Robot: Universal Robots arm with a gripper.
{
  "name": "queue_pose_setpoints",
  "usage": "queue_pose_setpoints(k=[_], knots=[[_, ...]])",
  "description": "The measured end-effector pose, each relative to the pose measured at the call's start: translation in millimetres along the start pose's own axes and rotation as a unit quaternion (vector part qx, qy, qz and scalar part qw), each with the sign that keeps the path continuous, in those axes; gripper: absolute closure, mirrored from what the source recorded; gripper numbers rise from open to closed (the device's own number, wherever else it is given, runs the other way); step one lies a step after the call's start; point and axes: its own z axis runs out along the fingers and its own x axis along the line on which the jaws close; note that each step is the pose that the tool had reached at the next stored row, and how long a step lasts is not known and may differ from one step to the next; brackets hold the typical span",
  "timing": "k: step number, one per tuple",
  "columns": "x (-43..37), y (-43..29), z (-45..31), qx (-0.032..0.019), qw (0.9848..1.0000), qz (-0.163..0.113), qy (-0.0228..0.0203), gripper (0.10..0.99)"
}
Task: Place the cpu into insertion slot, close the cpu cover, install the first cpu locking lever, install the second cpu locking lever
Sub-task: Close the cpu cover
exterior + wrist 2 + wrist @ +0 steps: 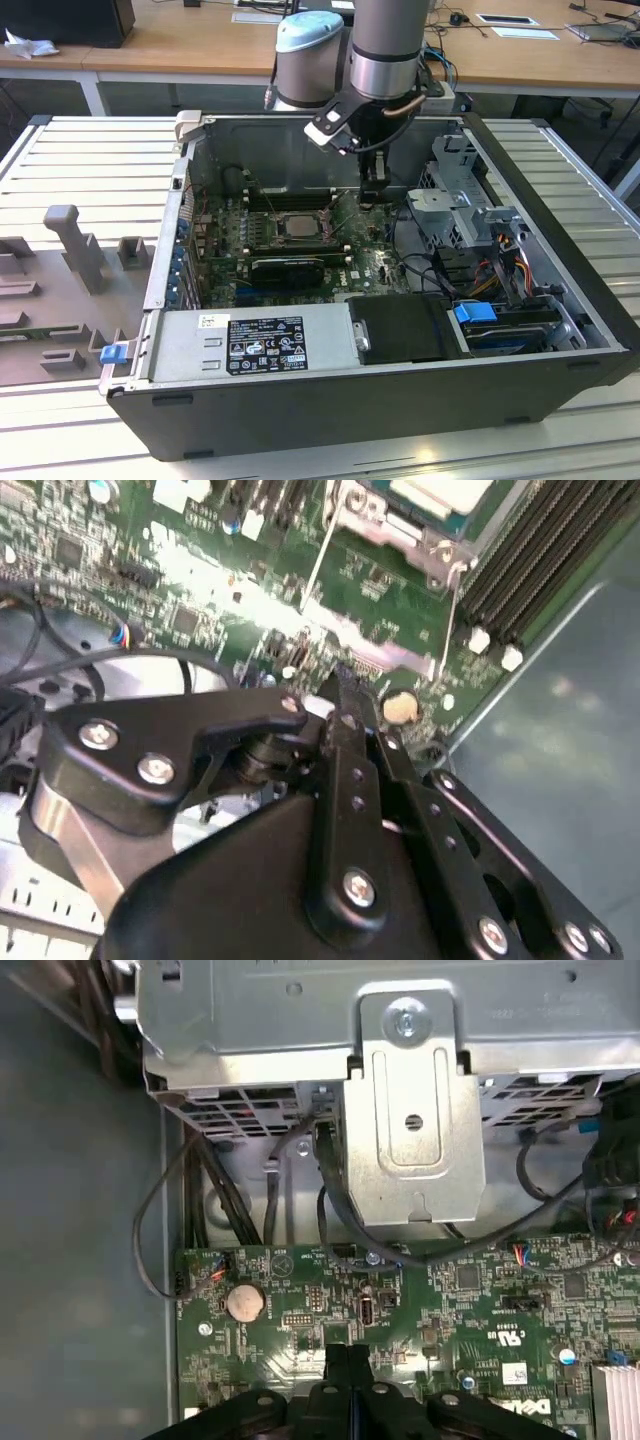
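Green board [368, 264]: lines floor of open pc case [400, 410]; case lies on its side on slatted bench [90, 160].
Cpu [298, 226]: pale silver top, seated flat in insertion slot [330, 238], approx mid-board in exterior view.
Cpu cover [272, 226]: grey frame around chip, looks laid down; latched or not, can't tell.
Wire levers [455, 610]: two thin rods alongside socket in second wrist view; position can't be judged.
Black finned block [288, 266]: just at 6 o'clock of slot, exterior view.
Gripper [372, 203]: near slot at approx 2 o'clock, exterior view, apart from it. Low over board.
Fingers [338, 1358]: pressed together tip to tip, nothing between them.
Coin cell [245, 1302]: on board close to fingertips, not touching, in both wrist views.
Metal bracket [415, 1120]: drive cage part, beyond board edge.
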Motion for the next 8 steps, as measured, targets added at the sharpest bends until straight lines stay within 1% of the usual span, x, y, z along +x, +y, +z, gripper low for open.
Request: queue_pose_setpoints(k=[2, 4, 6, 8], knots=[[-0.2, -2.9, 1.3, 0.0038, 1.0, -0.002, -0.0002, 0.98], [-0.3, -4.6, 1.6, 0.005, 1.0, -0.002, -0.0002, 0.98], [-0.4, -5.6, 1.8, 0.0051, 1.0, -0.004, 0.0, 0.98], [-0.5, -8.0, 1.7, 0.0051, 1.0, -0.004, 0.0001, 0.98]])
